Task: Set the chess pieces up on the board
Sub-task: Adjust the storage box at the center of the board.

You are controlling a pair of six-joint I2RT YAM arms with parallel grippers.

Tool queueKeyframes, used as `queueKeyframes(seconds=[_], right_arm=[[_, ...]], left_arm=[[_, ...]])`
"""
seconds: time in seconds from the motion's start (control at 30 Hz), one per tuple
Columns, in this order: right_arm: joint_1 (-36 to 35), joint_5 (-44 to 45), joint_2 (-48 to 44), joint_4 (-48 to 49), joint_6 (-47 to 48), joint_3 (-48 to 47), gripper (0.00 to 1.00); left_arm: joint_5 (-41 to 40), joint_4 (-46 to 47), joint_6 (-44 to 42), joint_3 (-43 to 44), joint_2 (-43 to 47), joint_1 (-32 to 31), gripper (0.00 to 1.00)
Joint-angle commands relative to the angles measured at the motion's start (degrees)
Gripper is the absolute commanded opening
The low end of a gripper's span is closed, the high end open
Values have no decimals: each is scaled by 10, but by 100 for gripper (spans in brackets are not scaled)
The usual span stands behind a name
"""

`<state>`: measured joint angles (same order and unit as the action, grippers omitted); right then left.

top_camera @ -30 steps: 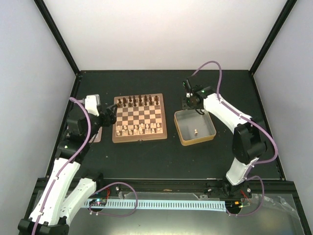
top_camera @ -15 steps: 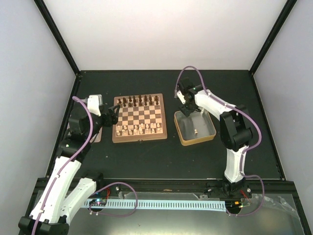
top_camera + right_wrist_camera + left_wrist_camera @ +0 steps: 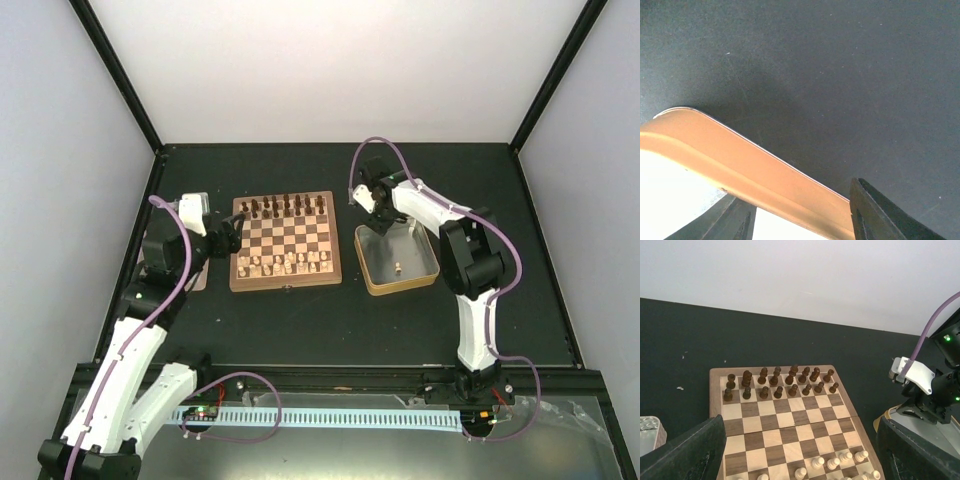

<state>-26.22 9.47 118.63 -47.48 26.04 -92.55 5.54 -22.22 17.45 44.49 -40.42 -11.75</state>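
Observation:
The board (image 3: 286,238) lies left of centre, with dark chessmen (image 3: 285,206) along its two far rows and pale chess pieces (image 3: 285,263) along its near rows. One pale piece (image 3: 399,267) stands alone inside the gold-rimmed tin (image 3: 430,272). My left gripper (image 3: 229,238) hovers at the board's left edge, open and holding nothing. In the left wrist view the board (image 3: 785,422), the dark chessmen (image 3: 777,382) and several pale pieces (image 3: 840,460) lie between its wide-spread fingers (image 3: 690,450). My right gripper (image 3: 373,217) is open over the tin's far left corner. The tin's gold wall (image 3: 740,160) runs between its fingers (image 3: 885,215).
A small metal object (image 3: 196,276) lies under my left arm, left of the board. The tin sits just right of the board with a narrow gap of black table (image 3: 300,330) between them. Black frame posts and white walls close in the workspace.
My right arm has come down and turned at the tin's far left corner. The left gripper has barely moved.

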Motion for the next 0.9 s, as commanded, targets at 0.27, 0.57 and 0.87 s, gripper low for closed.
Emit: queueKeyframes(seconds=[0.27,0.57,0.87], right_arm=[[26,-20,-39,21,-4,66,25],[47,28,-106,77,-102,144,14],[71,71,-143,90,-304,188,10]], left_arm=[[-5,13,-2,1,-4,-1,84],[-1,13,3,-3,-3,-1,84],[2,14,6,-5,-4,-2,84]])
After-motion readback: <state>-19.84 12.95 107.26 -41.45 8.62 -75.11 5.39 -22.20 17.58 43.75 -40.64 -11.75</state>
